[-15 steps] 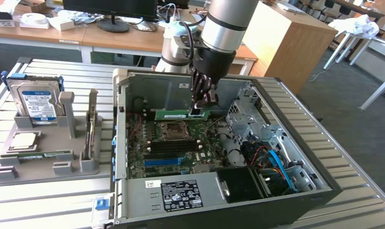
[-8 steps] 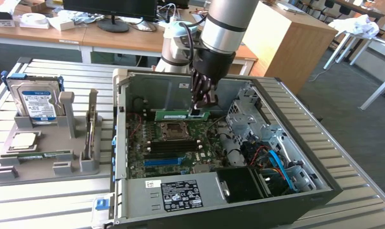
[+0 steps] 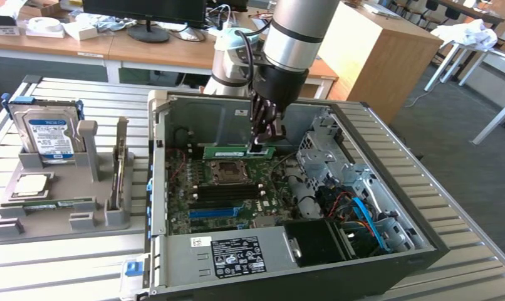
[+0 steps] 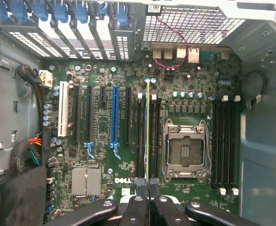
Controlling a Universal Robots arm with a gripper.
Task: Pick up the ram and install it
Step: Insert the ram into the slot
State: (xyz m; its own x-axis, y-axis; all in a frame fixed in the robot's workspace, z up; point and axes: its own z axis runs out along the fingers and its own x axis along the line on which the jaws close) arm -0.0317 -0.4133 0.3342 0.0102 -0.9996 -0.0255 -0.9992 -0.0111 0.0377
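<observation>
Reaching down into the open black-and-silver metal computer case (image 3: 210, 119), the arm's black gripper (image 3: 265, 145) is clenched on the ram (image 3: 235, 151). The ram is a long, flat green circuit-board stick with a small white sticker, and the gripper grasps it near one end. Below the fingers lies the green motherboard (image 3: 179, 213) with its square metal CPU socket (image 3: 227, 170) and black memory slots (image 3: 227, 193). Well apart from the fingers, a grey moulded plastic fixture (image 3: 60, 222) holds four parts, one a thin card standing on edge. A silver hard drive (image 3: 42, 135) with a blue-and-white label stands upright, a square silver CPU chip (image 3: 31, 184) lies flat, and a second green ram stick (image 3: 47, 204) rests in a groove. A white label (image 3: 238, 256) with black print sits on the case's silver box; its writing is too small to read.

In the wrist view, two black fingers (image 4: 139, 186) press the ram (image 4: 148, 127) from both sides. It shows edge-on as a thin green strip running away from the fingertips, in line with a black slot. Whether it touches that slot cannot be told. Just beside it on one side sits the CPU socket (image 4: 185, 150). On the other side are black slots, a long blue slot (image 4: 114, 117) and a white slot (image 4: 61, 110). Close to the fingertips the board bears white "DELL" lettering (image 4: 124, 180), next to a ribbed silver heatsink (image 4: 86, 181).
</observation>
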